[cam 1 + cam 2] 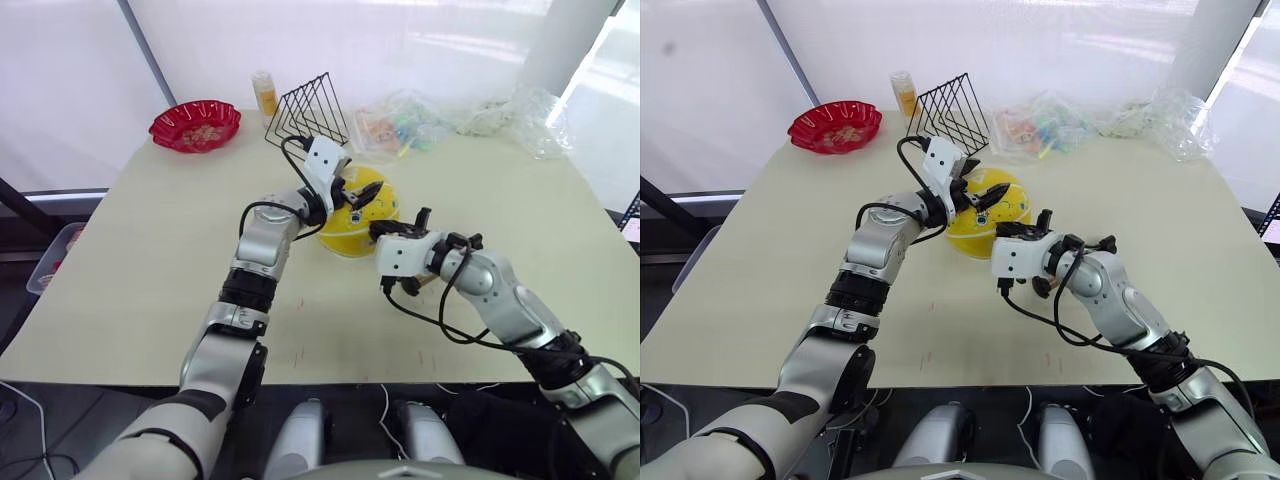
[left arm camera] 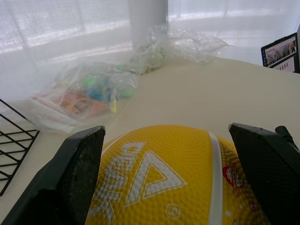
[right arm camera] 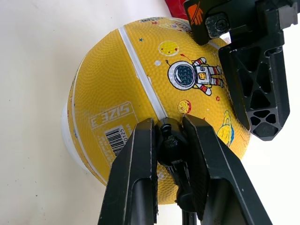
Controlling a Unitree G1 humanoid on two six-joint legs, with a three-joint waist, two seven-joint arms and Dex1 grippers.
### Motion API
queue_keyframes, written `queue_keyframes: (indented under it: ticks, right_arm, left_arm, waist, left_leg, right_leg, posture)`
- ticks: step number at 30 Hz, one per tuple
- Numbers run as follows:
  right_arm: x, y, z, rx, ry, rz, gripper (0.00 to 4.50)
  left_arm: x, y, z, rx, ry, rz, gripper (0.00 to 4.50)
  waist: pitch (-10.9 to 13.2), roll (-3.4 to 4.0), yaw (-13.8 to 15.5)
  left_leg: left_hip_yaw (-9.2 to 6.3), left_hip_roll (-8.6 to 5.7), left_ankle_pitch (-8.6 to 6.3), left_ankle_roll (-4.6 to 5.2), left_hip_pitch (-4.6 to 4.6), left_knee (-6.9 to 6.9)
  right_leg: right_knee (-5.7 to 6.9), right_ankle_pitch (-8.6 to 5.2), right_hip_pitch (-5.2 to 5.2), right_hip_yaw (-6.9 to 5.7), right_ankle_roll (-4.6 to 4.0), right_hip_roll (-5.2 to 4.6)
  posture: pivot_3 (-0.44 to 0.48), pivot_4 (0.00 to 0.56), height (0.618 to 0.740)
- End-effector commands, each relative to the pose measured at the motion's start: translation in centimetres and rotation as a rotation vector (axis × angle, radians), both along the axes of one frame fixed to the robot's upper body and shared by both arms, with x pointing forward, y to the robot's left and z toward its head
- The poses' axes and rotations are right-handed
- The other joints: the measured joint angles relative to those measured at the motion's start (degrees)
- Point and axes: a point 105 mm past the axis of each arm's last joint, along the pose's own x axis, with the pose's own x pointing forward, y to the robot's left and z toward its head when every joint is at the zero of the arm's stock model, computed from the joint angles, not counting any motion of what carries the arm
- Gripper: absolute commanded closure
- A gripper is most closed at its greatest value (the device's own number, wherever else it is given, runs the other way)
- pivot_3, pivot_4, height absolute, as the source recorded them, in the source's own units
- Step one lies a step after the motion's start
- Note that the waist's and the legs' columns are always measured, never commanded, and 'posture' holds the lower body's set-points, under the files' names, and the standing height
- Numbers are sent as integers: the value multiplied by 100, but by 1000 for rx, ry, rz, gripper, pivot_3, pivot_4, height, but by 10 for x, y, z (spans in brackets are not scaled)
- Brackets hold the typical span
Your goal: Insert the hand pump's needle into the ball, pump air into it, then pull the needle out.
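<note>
A big pale table (image 1: 150,270) is holding everything. The yellow ball (image 1: 358,232) is sitting near the middle. A red bowl (image 1: 195,125) is resting by the far left corner. Along the far edge a small bottle (image 1: 264,95) is standing next to a black wire rack (image 1: 310,108) — and see-through plastic bags (image 1: 460,120) are lying further right.

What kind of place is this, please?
Probably an indoor robot test area, not a home: a plain beige table before white curtained windows, with loose props such as a red bowl, a black wire rack and clear plastic bags.
</note>
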Motion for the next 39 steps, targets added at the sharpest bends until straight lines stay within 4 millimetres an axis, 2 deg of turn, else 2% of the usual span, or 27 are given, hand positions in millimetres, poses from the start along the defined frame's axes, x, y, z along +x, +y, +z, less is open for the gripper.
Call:
queue_keyframes:
  ticks: [1, 5, 8, 12, 22, 30, 35, 39]
  right_arm:
    - [2, -6, 18, 48, -58, -22, 4189]
    - [1, -12, 16, 65, -37, -46, 4189]
    - [-2, -16, 19, 121, -4, -75, 4189]
    - [-9, -20, 20, 135, 13, -87, 4189]
    - [-25, -30, 21, 152, 19, -106, 4189]
    - [-26, -38, 13, 153, 34, -129, 4189]
    - [-24, -43, 7, 163, 40, -143, 4189]
    - [-27, -54, -2, 227, 76, -189, 4189]
  left_arm:
    - [-1, 0, -42, 61, 124, 20, 0]
    - [-1, 2, -51, 73, 129, 32, 0]
    - [-2, 4, -70, 108, 145, 47, 0]
    - [-1, 6, -82, 127, 154, 62, 0]
    - [3, 7, -92, 140, 164, 81, 0]
    - [3, 4, -93, 130, 164, 69, 0]
    - [4, 2, -84, 112, 144, 58, 0]
    - [4, -5, -56, 53, 69, 6, 0]
  waist:
    - [0, 0, 1]
    - [0, 0, 14]
    - [-1, 0, 26]
    - [-5, 6, 83]
    - [-17, 24, 178]
    - [-77, 35, 108]
    - [-99, 42, 53]
    - [-99, 41, 50]
  left_leg:
    - [0, 0, 0, 0, 0, 0]
    - [-5, 0, 0, 0, 2, 0]
    - [-10, -4, 0, 0, 3, 0]
    - [-24, -9, 0, 0, 5, 0]
    - [-98, -34, 0, 0, -4, -1]
    - [-125, -43, 1, 0, 21, -1]
    - [-139, -42, 5, -5, 21, -1]
    - [-140, -45, 6, -6, 18, -1]
  right_leg:
    - [0, 0, 0, 0, 0, 0]
    - [-5, 0, 8, -6, 0, -1]
    - [-8, 0, 12, -9, 0, -4]
    - [-17, 0, 27, -25, 0, -9]
    - [-69, -2, 66, -104, 2, -32]
    - [-82, -18, 93, -116, 25, -33]
    - [-81, -13, 93, -116, 26, -27]
    - [-83, -8, 92, -115, 34, -30]
  posture:
    - [0, 150, 737]
    - [0, 150, 737]
    - [0, 150, 737]
    - [0, 150, 737]
    - [0, 150, 737]
    - [0, 150, 737]
    - [0, 150, 737]
    - [0, 150, 737]
